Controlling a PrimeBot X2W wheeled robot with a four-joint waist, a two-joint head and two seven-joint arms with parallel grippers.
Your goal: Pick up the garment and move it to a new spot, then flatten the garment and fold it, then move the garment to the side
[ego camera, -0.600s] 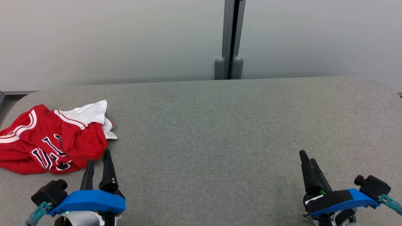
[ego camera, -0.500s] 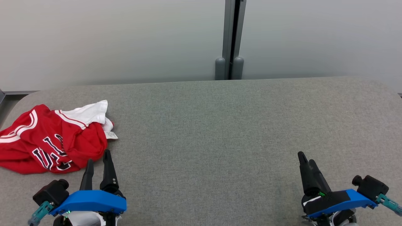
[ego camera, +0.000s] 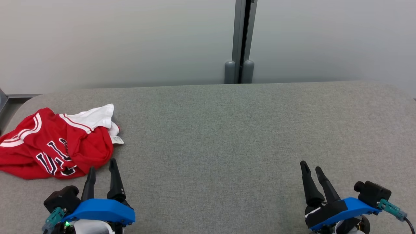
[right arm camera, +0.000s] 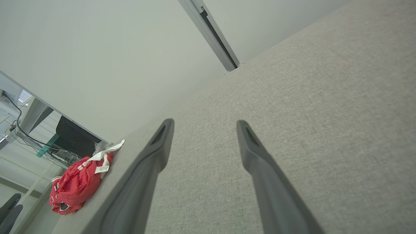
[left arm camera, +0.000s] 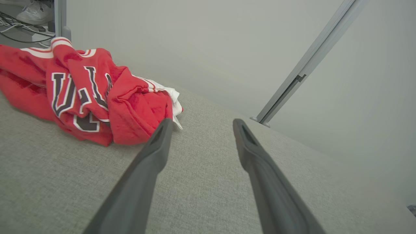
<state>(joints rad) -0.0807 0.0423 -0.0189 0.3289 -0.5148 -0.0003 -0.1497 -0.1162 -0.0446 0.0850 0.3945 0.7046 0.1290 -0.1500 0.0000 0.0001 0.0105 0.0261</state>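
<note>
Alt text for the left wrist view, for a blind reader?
A crumpled red garment with white trim and dark lettering lies on a grey fabric-covered table, just left of the left gripper, which is open and empty. A pale wall stands behind.

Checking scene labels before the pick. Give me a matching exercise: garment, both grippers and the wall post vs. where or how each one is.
Things:
1. red garment
2. left gripper
3. right gripper
4. grey post

Places or states:
A. upright behind the far edge of the table
B. open, over bare table at the near right
C. crumpled at the table's left end
D. open, at the near left

Pairs: 1-C, 2-D, 3-B, 4-A
</note>
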